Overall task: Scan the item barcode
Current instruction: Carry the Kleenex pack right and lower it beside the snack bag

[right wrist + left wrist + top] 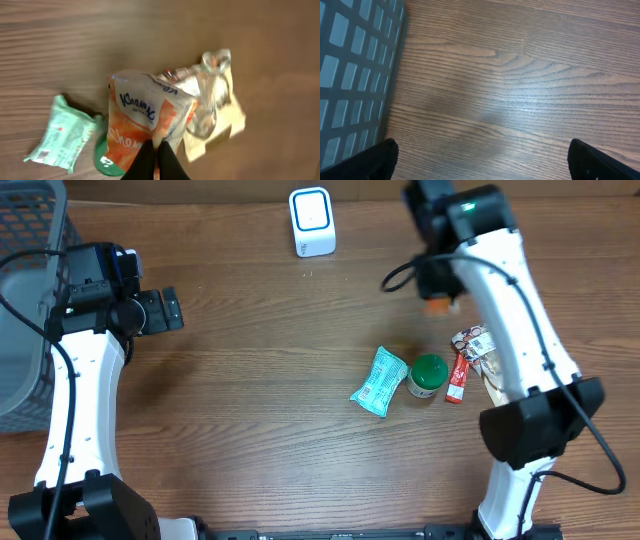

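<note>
**Tissue packet clamped in the right claw, off to the scanner's right**

From overhead, the white rounded box scanner with a blue-ringed face [311, 221] stands at the far edge of the brown wood-grain worktop [260, 360]. The right claw [438, 302] hangs to the scanner's right and slightly nearer the arm bases. In this view only a small orange patch shows beneath it.

The right wrist view shows what that patch is. The right claw [157, 152] has its fingers pressed together on the lower edge of an orange-and-white soft plastic tissue packet [142, 117], which is lifted off the worktop. The printed face is visible, but no barcode can be made out.

Under the packet, further right of the scanner and closer to the bases, lie these loose goods:
- a mint-green flat packet [380, 381]
- a round green-lidded jar [428, 376], just beside the mint-green packet
- a red stick sachet [457, 376]
- a crumpled clear wrapper on tan card [487, 358]

The wrist view catches only the jar's rim and does not clearly show the sachet.

Well to the scanner's left, the left claw [162, 310] sits with its fingers spread wide and nothing between them. The left wrist view confirms this, with the two dark fingertips [379, 160] at opposite corners over bare wood. The wall of the grey mesh plastic basket [350, 65] is close by on the side away from the scanner.
</note>
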`<state>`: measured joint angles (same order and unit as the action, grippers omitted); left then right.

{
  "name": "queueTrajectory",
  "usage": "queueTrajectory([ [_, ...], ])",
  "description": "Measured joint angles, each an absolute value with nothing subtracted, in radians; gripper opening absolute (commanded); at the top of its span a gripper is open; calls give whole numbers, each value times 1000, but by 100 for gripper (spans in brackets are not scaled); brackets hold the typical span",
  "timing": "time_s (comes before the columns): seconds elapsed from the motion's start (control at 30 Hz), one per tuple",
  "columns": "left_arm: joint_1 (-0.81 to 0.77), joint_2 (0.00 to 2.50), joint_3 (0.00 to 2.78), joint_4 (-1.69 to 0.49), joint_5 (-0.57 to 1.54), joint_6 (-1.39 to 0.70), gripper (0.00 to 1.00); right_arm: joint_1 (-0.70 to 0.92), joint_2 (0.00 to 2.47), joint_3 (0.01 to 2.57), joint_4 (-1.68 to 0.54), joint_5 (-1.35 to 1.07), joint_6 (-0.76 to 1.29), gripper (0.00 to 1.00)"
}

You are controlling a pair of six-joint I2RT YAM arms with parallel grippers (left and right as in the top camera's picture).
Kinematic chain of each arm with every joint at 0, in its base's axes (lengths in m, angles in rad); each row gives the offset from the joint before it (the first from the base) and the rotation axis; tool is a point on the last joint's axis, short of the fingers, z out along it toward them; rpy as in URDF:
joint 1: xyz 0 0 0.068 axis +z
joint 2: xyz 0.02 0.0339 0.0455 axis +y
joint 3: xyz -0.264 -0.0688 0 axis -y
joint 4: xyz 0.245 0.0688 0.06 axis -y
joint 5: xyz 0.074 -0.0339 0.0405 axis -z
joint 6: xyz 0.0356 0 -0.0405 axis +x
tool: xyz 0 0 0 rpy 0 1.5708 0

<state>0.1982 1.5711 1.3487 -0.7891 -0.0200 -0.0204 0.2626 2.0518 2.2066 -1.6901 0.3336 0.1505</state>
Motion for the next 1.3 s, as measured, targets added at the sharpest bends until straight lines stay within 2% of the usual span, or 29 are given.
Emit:
queueTrajectory([
  [0.43, 198, 1571, 1349, -789, -20, -20, 100, 47, 2054, 1944, -1661, 261, 298, 9],
  [0.47, 198, 1571, 1349, -789, -20, -20, 100, 38, 2054, 1929, -1657, 260, 299, 13],
  [0.53, 198, 1571, 1349, -789, -20, -20, 100, 17, 2054, 1900, -1648, 258, 303, 36],
  [0.6, 198, 1571, 1349, -789, -20, -20, 100, -6, 2054, 1871, -1632, 257, 311, 49],
  [0.7, 198, 1571, 1349, -789, -20, -20, 100, -38, 2054, 1840, -1597, 253, 321, 50],
  [0.93, 198, 1571, 1349, -789, -20, -20, 100, -54, 2054, 1838, -1555, 215, 322, 47],
  [1.2, 198, 1571, 1349, -789, -20, -20, 100, -1, 2020, 1838, -1542, -20, 257, 49],
  [1.3, 198, 1571, 1349, -789, -20, -20, 100, 28, 1966, 1838, -1582, -67, 261, 53],
])
